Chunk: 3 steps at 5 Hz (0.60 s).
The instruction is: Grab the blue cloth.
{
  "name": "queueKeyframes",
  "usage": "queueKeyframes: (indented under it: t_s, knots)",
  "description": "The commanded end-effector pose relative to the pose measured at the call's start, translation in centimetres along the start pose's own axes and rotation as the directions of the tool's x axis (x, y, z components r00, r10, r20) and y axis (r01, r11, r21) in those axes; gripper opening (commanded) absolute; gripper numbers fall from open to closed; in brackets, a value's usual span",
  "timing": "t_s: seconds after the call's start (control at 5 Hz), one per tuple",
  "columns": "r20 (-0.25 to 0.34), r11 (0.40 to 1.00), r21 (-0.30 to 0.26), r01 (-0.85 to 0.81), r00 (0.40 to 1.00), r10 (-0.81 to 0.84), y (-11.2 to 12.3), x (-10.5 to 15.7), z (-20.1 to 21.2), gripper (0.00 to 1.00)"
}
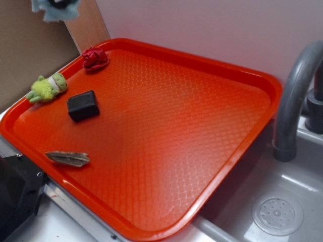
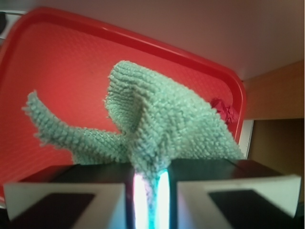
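Gripping: blue cloth [image 2: 157,126] pinched between the jaws in the wrist view, bunched and fanning out past the fingertips [image 2: 114,191], one ragged strip sticking out to the left.
Jaws: drawn in narrow on the blue cloth, only a thin bright gap between the pads, filled by a fold of terry.
Gripper [image 2: 150,191]: lifted clear of the orange tray [image 2: 57,62]; in the exterior view only a scrap of cloth [image 1: 50,12] and a dark part visible at the top left edge of the frame, above the bench's far left corner.
Orange tray: flat on the bench, covering most of it, right edge next to the grey sink [image 1: 282,201].
Red fabric wad [image 1: 95,58]: on the tray at its far left corner, also seen past the cloth in the wrist view [image 2: 224,110].
Green plush toy [image 1: 48,87]: lying on the tray's left rim, partly over the edge.
Black block [image 1: 83,105]: on the tray near the left edge, just beside the plush toy, not touching.
Flat brownish piece [image 1: 68,158]: on the tray toward the near left corner, well apart from the block; kind of thing unclear.
Faucet [image 1: 295,91]: grey curved pipe rising by the sink at the bench's right edge.
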<state>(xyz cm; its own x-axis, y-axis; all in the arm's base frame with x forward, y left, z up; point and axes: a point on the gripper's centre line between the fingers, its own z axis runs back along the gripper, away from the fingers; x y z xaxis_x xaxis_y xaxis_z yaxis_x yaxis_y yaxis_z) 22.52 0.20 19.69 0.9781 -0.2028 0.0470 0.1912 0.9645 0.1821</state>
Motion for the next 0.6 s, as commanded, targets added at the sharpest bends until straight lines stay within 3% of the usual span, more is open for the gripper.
queueKeyframes:
  t_s: [0.0,0.4]
  knots:
    - [-0.016,0.997,-0.066,0.026,0.999,-0.028,-0.67,-0.93,0.88,0.0]
    - [-0.048,0.995,-0.097,0.026,0.998,-0.031,-0.63,-1.02,1.07,0.0]
